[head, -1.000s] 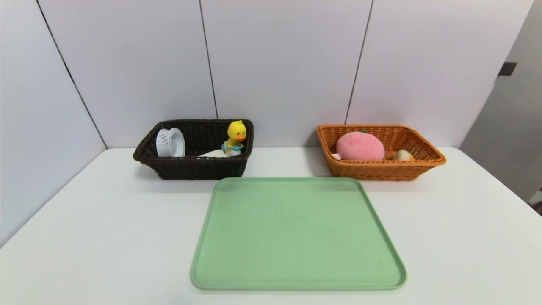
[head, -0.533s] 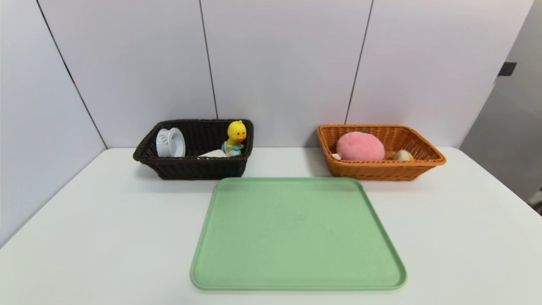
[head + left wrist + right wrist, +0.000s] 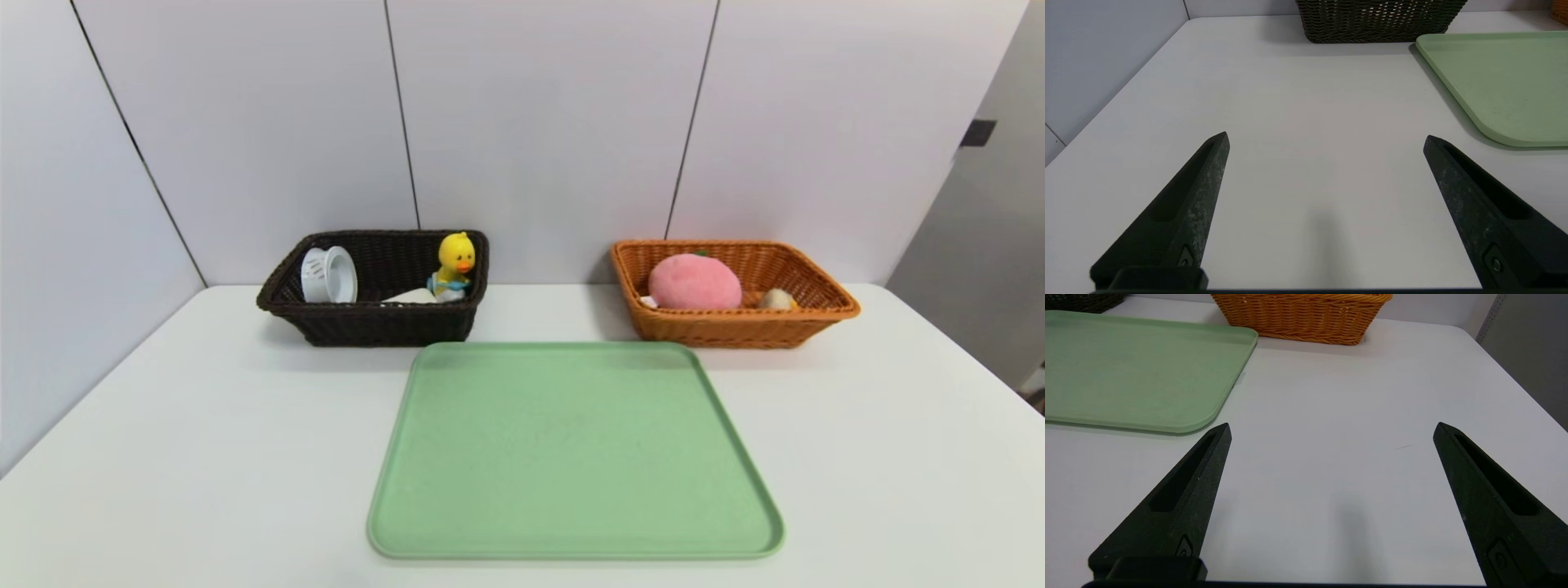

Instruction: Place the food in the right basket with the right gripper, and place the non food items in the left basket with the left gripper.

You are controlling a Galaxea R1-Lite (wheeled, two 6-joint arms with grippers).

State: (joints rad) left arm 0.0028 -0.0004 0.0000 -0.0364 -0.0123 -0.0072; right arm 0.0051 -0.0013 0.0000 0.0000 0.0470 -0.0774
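Green tray is seen bare at the table's near middle. Non-food lies in the dark basket, far left; food in the orange basket, far right. Left gripper and right gripper are held level near the front edge, fingers apart, empty; nothing remains nearer either.

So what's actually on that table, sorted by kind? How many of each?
Baskets: 2, a dark basket and an orange basket
Trays: 1, a green tray
Non-food in the dark basket: 3, a white cup, a yellow duck toy, a white item
Food in the orange basket: 2, a pink peach, a small pale piece
Total: 8
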